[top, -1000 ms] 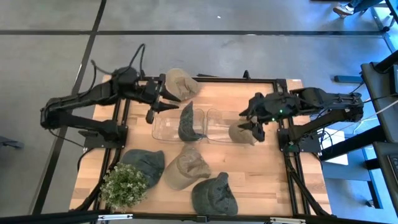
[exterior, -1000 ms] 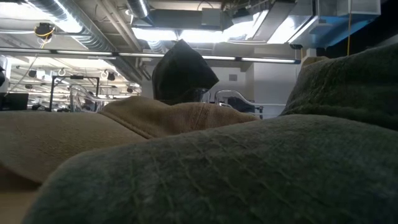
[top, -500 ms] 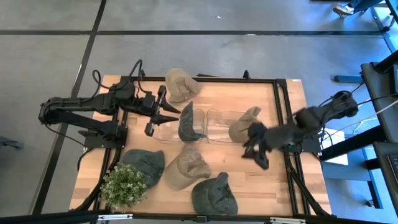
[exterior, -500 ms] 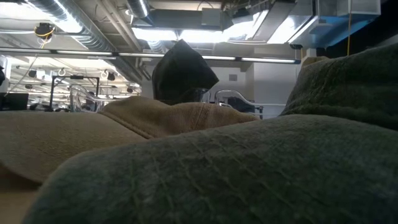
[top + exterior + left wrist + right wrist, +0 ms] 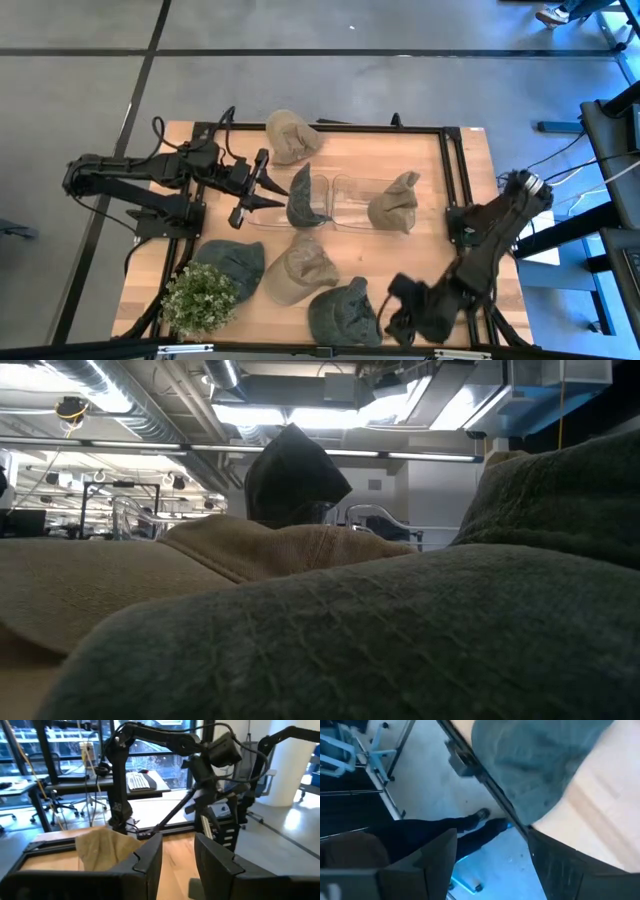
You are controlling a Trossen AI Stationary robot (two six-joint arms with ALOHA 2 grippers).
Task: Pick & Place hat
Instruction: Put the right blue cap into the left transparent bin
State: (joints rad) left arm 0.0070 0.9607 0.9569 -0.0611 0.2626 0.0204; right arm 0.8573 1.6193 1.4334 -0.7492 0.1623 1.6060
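Right gripper (image 5: 402,318), seemingly blurred, swung beside green hat (image 5: 345,312).

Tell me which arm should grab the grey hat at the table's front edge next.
Right. The right gripper hangs open just beside that grey hat, which shows in its wrist view. The left gripper is open too, but far off by the clear bins.

Low view is no use to me: a grey hat (image 5: 420,630) and a tan hat (image 5: 150,580) fill it, table hidden. Right gripper (image 5: 405,315) is blurred at the table's front edge in high view. Right wrist cam sees a grey hat (image 5: 540,755), cut off by the frame edge.
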